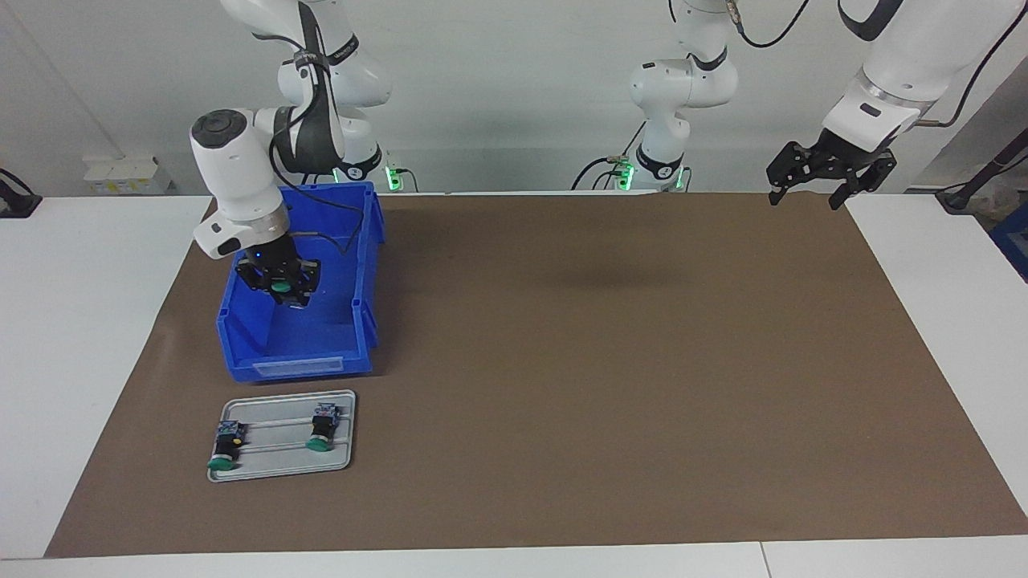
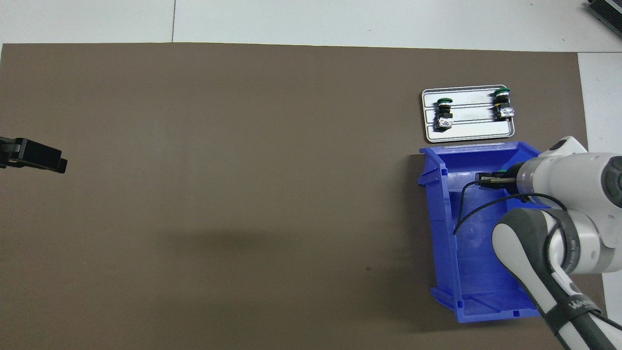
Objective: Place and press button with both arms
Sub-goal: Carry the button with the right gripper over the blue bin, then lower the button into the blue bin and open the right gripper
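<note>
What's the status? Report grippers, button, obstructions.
Right gripper shut on the button, over the blue bin. Left gripper open, waiting at its end of the table. Two buttons already on the tray. Nothing in the way.

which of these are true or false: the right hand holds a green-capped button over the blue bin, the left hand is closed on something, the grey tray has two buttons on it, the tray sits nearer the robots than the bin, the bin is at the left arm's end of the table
1. The right hand holds a green-capped button over the blue bin. True.
2. The left hand is closed on something. False: it is open and holds nothing, waiting over the mat's edge.
3. The grey tray has two buttons on it. True: one with a yellow spot and one without.
4. The tray sits nearer the robots than the bin. False: it lies farther from them.
5. The bin is at the left arm's end of the table. False: it is at the right arm's end.
</note>
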`<action>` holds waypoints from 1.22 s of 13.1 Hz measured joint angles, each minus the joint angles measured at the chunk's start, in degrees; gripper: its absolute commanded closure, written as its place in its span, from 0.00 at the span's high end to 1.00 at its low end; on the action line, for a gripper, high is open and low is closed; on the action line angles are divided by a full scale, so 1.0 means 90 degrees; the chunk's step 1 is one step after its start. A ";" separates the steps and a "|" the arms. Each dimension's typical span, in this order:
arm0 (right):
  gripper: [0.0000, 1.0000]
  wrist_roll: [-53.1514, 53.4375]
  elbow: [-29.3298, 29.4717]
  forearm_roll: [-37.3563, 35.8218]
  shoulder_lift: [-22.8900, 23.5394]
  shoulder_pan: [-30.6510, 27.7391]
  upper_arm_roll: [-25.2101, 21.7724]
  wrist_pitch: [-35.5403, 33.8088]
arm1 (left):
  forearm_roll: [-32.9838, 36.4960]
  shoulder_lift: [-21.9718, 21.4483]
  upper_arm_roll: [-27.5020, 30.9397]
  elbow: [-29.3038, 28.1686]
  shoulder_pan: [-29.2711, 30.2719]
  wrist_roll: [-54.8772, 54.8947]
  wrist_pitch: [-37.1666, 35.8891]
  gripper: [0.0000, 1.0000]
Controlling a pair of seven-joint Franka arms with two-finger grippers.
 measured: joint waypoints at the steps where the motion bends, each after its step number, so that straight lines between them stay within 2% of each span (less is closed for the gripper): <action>1: 0.28 0.0000 -0.0040 0.0000 0.0193 -0.0008 0.0000 0.0292 | 0.0000 0.0000 0.0000 0.0000 0.0000 0.0000 0.0000 1.00; 2: 0.48 0.0000 -0.0057 0.0000 0.0356 -0.0010 0.0000 0.0499 | 0.0000 0.0000 0.0000 0.0000 0.0000 0.0000 0.0000 1.00; 3: 0.59 0.0000 -0.0057 0.0000 0.0464 -0.0010 0.0001 0.0603 | 0.0000 0.0000 0.0000 0.0000 0.0000 0.0000 0.0000 1.00; 5: 0.66 0.0000 -0.0045 0.0000 0.0500 -0.0009 0.0012 0.0639 | 0.0000 0.0000 0.0000 0.0000 0.0000 0.0000 0.0000 1.00; 10: 0.76 0.0000 -0.0013 0.0000 0.0500 -0.0005 0.0026 0.0639 | 0.0000 0.0000 0.0000 0.0000 0.0000 0.0000 0.0000 1.00; 13: 0.77 0.0000 0.0134 0.0000 0.0492 -0.0004 0.0027 0.0568 | 0.0000 0.0000 0.0000 0.0000 0.0000 0.0000 0.0000 1.00; 16: 0.77 0.0000 0.0926 0.0000 0.0398 -0.0002 0.0040 -0.0688 | 0.0000 0.0000 0.0000 0.0000 0.0000 0.0000 0.0000 1.00</action>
